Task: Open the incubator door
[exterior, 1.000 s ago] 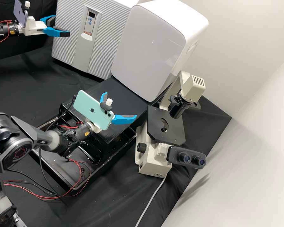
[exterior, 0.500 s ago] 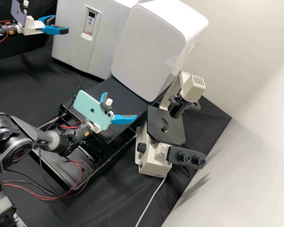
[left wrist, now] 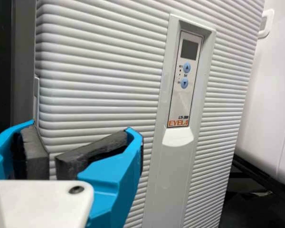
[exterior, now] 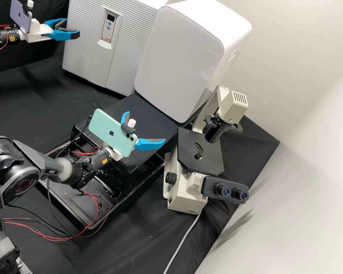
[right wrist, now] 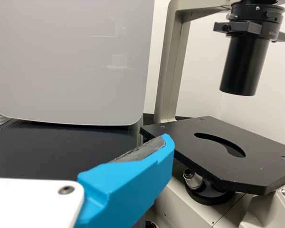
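Observation:
The incubator (exterior: 87,68), a ribbed pale grey box with a control panel (exterior: 109,30), stands at the back left, its door closed. In front of its upper left part is my left gripper (exterior: 73,28), seen again in the left wrist view as the left gripper (left wrist: 52,159) near the ribbed door (left wrist: 99,90)'s side edge. Its fingers are a narrow gap apart with nothing between them. My right gripper (exterior: 145,126) is wide open and empty over the black stand; the right wrist view shows one blue finger of the right gripper (right wrist: 133,185).
A white rounded cabinet (exterior: 183,57) adjoins the incubator's right side. The microscope (exterior: 186,182) stands to the right of my right gripper, its black stage (right wrist: 228,152) close by. A black stand (exterior: 141,106) lies below the cabinet, with loose red wires (exterior: 91,196) nearby.
In the high view my left gripper has shifted slightly left and tilted, its front fingertip moving up and left, and the finger gap looks narrower. The right arm keeps still.

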